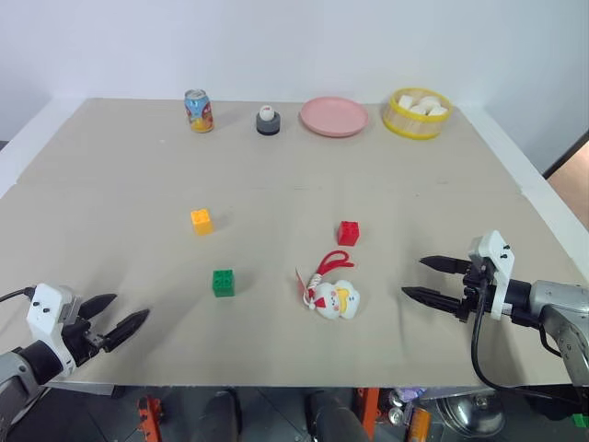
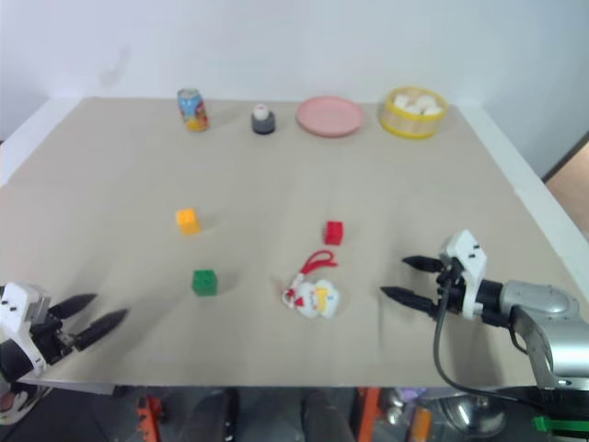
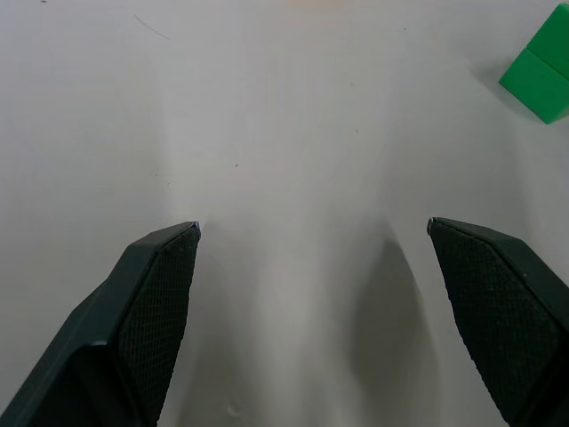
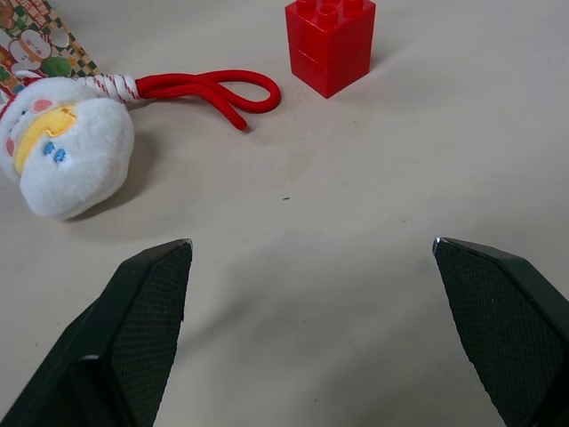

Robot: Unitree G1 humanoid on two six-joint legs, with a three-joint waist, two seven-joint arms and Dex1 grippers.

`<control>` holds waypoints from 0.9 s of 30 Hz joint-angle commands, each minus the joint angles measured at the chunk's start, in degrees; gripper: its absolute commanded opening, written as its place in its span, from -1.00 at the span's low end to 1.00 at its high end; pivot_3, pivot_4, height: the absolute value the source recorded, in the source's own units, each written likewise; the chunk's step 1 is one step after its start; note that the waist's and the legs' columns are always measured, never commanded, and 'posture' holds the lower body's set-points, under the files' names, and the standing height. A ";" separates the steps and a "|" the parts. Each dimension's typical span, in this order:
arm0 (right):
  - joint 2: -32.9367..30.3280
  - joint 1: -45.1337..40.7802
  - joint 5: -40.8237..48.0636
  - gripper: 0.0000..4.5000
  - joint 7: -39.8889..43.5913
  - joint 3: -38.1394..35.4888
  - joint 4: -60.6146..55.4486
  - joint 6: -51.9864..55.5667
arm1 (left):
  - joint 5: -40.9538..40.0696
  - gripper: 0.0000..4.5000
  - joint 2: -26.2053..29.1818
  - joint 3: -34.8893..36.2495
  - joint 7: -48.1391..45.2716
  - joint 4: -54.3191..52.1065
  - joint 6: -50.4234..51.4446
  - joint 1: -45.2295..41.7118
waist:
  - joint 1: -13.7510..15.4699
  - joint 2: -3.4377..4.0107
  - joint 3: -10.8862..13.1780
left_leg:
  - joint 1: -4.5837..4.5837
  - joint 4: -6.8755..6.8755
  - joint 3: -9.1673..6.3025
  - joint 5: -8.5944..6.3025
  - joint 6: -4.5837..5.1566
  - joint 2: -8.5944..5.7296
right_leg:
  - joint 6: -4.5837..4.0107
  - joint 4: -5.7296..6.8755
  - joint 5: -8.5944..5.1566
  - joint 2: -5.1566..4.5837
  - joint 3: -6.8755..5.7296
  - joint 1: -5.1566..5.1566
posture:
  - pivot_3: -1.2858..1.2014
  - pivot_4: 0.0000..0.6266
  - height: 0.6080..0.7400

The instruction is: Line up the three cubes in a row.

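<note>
The three cubes lie scattered on the tan table (image 1: 110, 166), none yet in a row; the yellow-orange cube (image 1: 201, 221) sits left of centre, the green cube (image 1: 223, 282) nearer the robot and just right of it, and the red cube (image 1: 348, 232) well apart to the right. The left gripper (image 1: 115, 318) hovers at the near left edge with its fingers spread and nothing between them; the right gripper (image 1: 440, 281) hangs at the near right, likewise spread and empty.

The step in hand looks like the first reach; a sound choice would be for the right gripper to take the red cube, since it lies ahead of those fingers, and carry it toward the other two. The snowman toy (image 1: 335, 298) and its red cord (image 4: 209, 87) lie just beside that path, so the approach should come from the open side, and the fingers should close squarely on flat faces.

In the left wrist view the green cube is cut off at the frame edge; the studs on the yellow-orange and green cubes are too small to make out.
</note>
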 commanded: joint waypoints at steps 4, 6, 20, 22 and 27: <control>-0.93 -1.99 2.19 1.00 -0.44 -1.15 -5.98 1.92 | -0.88 0.89 0.80 -2.52 -5.22 -1.11 -4.17 -6.89 | 0.19 0.03 0.02 | 0.00 0.04 -0.03 0.02 0.01 -0.01 | 0.01 0.09 0.02 0.02 -0.01 0.00 | 0.03 -0.52 1.00; -1.53 -4.36 3.95 1.00 0.19 -0.94 -7.89 3.95 | -2.30 0.89 1.65 -3.25 -8.68 -2.14 -5.15 -9.91 | 0.11 0.03 0.01 | 0.02 0.13 -0.01 0.05 0.02 -0.01 | 0.01 0.10 0.10 0.01 0.01 0.03 | 0.03 -0.52 1.00; -2.84 -14.82 2.17 1.00 10.30 13.63 -11.65 3.70 | -5.42 0.89 2.33 -19.05 -13.89 -11.79 -1.10 -26.33 | 0.00 0.03 0.02 | 0.04 0.16 -0.02 0.05 0.04 0.00 | 0.13 0.10 0.08 0.07 0.02 0.15 | 0.03 -0.52 1.00; -2.01 -15.62 -0.97 1.00 10.43 16.87 -11.05 0.86 | -4.56 0.89 1.62 -21.50 -13.91 -11.53 -1.46 -27.53 | -0.01 0.03 0.02 | 0.05 0.19 -0.03 0.05 0.04 0.00 | 0.15 0.10 0.10 0.08 0.02 0.17 | 0.03 -0.52 1.00; 1.42 -18.36 -6.75 1.00 10.23 22.18 -6.67 -4.70 | -2.26 0.89 0.39 -26.73 -15.66 -9.97 -2.51 -30.10 | 0.00 0.03 0.02 | 0.05 0.26 -0.08 0.06 0.05 0.00 | 0.17 0.14 0.12 0.11 0.02 0.20 | 0.03 -0.52 1.00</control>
